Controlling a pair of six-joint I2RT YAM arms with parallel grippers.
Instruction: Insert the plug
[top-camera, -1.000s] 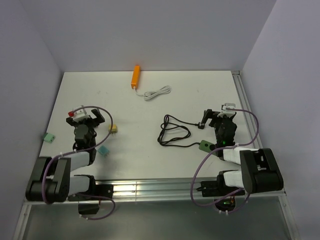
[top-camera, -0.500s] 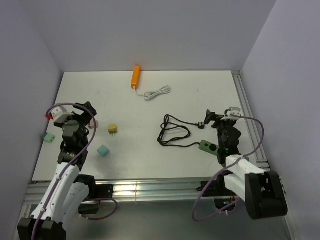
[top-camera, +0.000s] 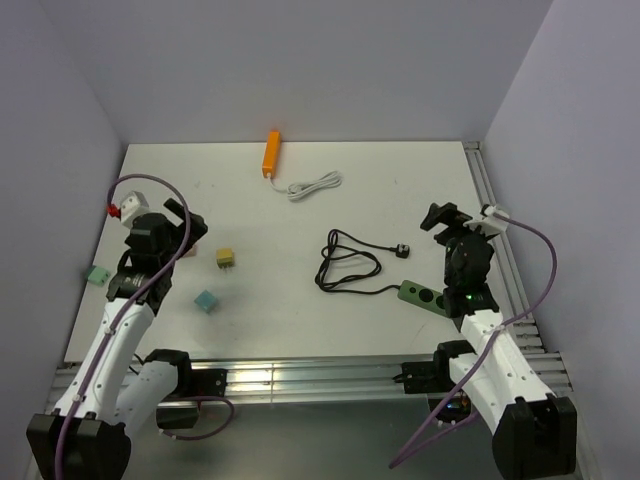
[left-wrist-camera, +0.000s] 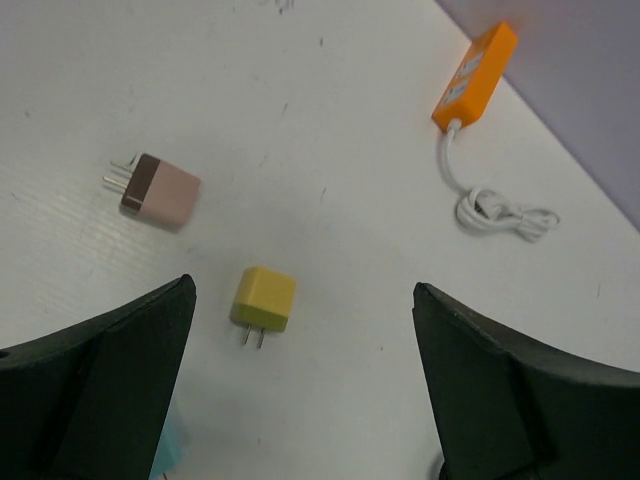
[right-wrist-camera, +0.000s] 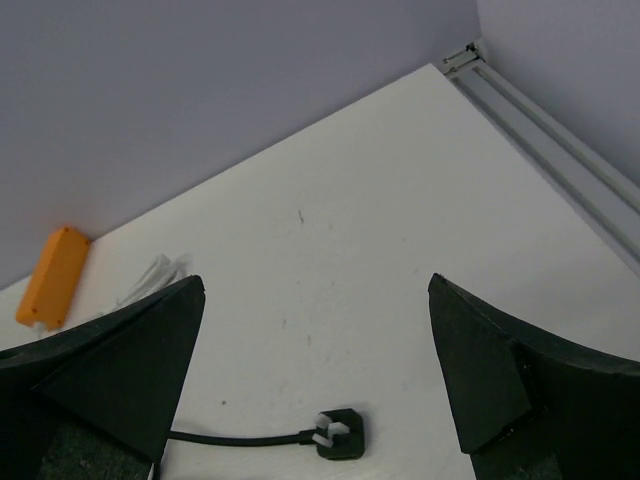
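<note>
A black plug (top-camera: 403, 250) with white prongs lies on the table at the end of a coiled black cable (top-camera: 345, 265). The cable runs to a green power strip (top-camera: 425, 297). In the right wrist view the plug (right-wrist-camera: 338, 435) lies below and between my fingers. My right gripper (top-camera: 445, 218) (right-wrist-camera: 316, 280) is open, empty and raised above the table, right of the plug. A yellow plug (top-camera: 227, 259) (left-wrist-camera: 264, 299) lies prongs-down in the left wrist view. My left gripper (top-camera: 187, 222) (left-wrist-camera: 302, 290) is open, empty and raised above it.
An orange power strip (top-camera: 271, 152) (left-wrist-camera: 475, 77) with a white cable (top-camera: 315, 185) lies at the back. A pink-brown plug (left-wrist-camera: 162, 190), a teal plug (top-camera: 206, 301) and a green plug (top-camera: 96, 273) lie on the left. A metal rail (top-camera: 490, 200) runs along the right edge.
Both arms have risen and unfolded. The left gripper has turned, the right gripper has moved right. The green power strip now shows more fully.
</note>
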